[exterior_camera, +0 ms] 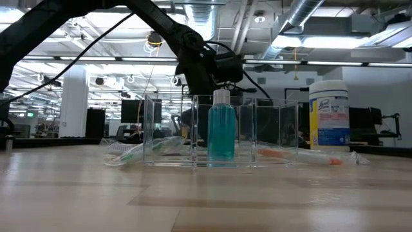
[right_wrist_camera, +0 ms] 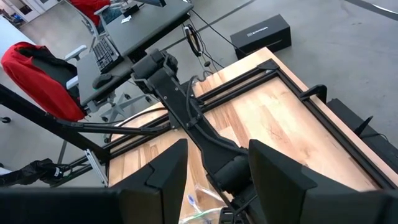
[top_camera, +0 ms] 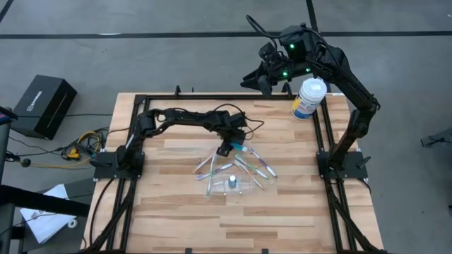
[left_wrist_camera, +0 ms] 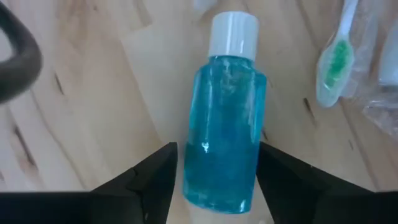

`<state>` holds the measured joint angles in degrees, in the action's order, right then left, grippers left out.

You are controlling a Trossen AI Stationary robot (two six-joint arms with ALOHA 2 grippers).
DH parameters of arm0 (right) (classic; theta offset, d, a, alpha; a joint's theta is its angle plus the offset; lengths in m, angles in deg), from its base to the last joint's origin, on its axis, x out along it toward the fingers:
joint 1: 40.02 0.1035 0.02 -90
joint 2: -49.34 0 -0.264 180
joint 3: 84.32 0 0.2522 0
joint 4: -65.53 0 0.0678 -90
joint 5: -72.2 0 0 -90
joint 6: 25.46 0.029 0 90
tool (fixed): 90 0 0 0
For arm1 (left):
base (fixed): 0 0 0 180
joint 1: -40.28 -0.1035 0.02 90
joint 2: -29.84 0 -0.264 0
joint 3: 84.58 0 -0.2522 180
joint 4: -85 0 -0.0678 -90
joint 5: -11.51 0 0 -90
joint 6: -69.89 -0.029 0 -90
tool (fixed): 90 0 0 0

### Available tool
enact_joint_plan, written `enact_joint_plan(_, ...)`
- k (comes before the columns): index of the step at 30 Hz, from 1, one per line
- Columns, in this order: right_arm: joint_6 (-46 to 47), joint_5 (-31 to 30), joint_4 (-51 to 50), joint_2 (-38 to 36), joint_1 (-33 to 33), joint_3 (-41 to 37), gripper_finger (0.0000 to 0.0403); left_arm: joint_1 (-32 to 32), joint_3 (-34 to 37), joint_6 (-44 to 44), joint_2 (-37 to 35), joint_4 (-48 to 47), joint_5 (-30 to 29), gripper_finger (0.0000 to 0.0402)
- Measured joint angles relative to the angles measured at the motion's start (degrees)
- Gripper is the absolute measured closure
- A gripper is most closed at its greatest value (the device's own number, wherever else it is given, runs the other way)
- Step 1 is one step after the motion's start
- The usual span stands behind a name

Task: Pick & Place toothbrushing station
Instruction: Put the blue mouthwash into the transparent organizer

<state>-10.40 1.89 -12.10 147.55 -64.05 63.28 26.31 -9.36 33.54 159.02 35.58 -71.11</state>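
Surface: pale wooden table (top_camera: 176, 219) in an open workshop with ceiling ducts behind.
Left gripper (top_camera: 226, 149): at table centre, fingers spread to either side of a teal bottle (left_wrist_camera: 224, 137) that lies flat; no firm pinch is visible.
Right gripper (right_wrist_camera: 214, 162): parked at the table's back edge, fingers apart, empty.
Risk, slip: the lying bottle is round and smooth, so a shallow or off-centre closure would probably squirt it out.
Risk, collision: loose toothbrushes (top_camera: 212, 166) lie near; a sweep could scatter them.
Clear container (top_camera: 244, 189): near the table centre, holding a second teal bottle (exterior_camera: 222, 135) upright in its middle compartment; contents of the other compartments cannot be told.
White tub (top_camera: 309, 97): lid on, contents hidden.
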Motion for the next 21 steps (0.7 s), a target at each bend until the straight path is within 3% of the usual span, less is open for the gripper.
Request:
enact_joint_plan(3,0.0,0.0,-0.4,0.0,0.0,0.0,0.0242,0.2,0.0,0.9,0.2,0.1,0.7,0.0218)
enact_joint_plan(10,0.0,0.0,-0.3,0.0,0.0,0.0,0.0242,-0.3,0.4,4.6,-0.8,0.9,2.8,0.0321)
enact_joint_plan(21,-1.1,0.0,1.7,0.0,-0.5,0.0,0.0242,-5.4,0.6,17.2,-9.2,4.0,11.1,0.0314)
